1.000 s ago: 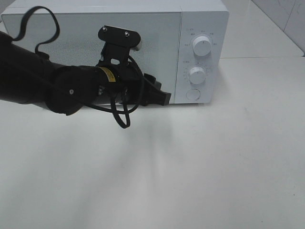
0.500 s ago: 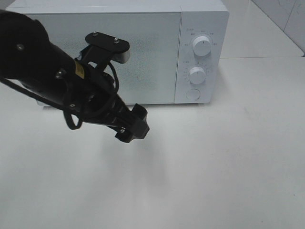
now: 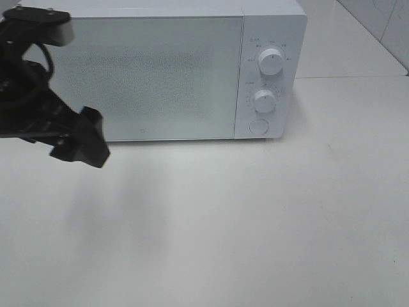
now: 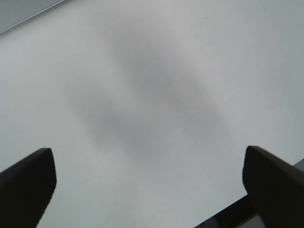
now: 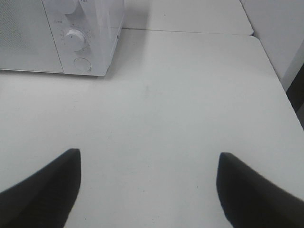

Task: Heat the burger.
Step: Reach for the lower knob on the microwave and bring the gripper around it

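Observation:
The burger is out of view in every frame. The white microwave (image 3: 147,70) stands at the back of the table with its frosted door shut. My left gripper (image 3: 86,142) hangs over the table in front of the microwave's left end, clear of the door. In the left wrist view the left gripper (image 4: 149,190) is open, its fingers (image 4: 26,185) spread wide over bare table with nothing between them. The exterior high view does not show my right gripper. The right wrist view shows the right gripper (image 5: 149,190) open and empty above the table, to the right of the microwave (image 5: 90,28).
The microwave's panel carries two round knobs (image 3: 271,62) (image 3: 263,100) and a round button (image 3: 258,126) below them. The white table (image 3: 255,217) spreads in front; its right edge (image 5: 280,80) shows in the right wrist view.
My left arm has swung from the right side of the microwave door down and away to the far left, and its gripper has opened wide. The right gripper has not moved.

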{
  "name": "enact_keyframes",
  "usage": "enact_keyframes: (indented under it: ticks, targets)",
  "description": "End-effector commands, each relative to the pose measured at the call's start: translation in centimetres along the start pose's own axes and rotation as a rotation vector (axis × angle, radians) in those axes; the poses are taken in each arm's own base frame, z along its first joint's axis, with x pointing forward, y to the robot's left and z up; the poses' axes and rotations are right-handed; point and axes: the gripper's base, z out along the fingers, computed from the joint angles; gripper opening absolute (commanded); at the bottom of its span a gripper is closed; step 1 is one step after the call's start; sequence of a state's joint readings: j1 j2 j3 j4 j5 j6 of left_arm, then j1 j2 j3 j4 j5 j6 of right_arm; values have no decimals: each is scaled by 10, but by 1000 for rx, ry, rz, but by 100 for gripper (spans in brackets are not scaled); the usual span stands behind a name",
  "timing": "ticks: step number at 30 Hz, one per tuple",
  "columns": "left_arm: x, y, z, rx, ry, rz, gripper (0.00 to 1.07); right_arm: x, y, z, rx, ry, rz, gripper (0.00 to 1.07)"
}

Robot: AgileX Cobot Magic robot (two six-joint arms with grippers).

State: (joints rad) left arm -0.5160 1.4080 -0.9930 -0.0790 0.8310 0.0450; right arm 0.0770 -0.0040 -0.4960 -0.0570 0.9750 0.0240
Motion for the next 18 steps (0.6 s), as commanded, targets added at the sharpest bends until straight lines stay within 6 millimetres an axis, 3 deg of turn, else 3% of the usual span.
enact_keyframes:
  ticks: [1, 4, 5, 9, 12, 18]
  targets:
    - [5, 11, -6, -19, 30, -39, 100, 1, 0, -3, -2, -38, -9, 74]
    - [21, 51, -20, -75, 122, -190, 100, 1, 0, -3, -2, -38, -9, 74]
    - [21, 51, -20, -75, 122, -190, 100, 1, 0, -3, -2, -38, -9, 74]
    - [41, 85, -37, -123, 187, -340, 100, 1, 0, -3, -2, -38, -9, 74]
    - [49, 94, -49, -130, 166, -421, 100, 1, 0, -3, -2, -38, -9, 74]
    - [62, 91, -78, -149, 111, -454, 100, 1, 0, -3, -2, -38, -9, 74]
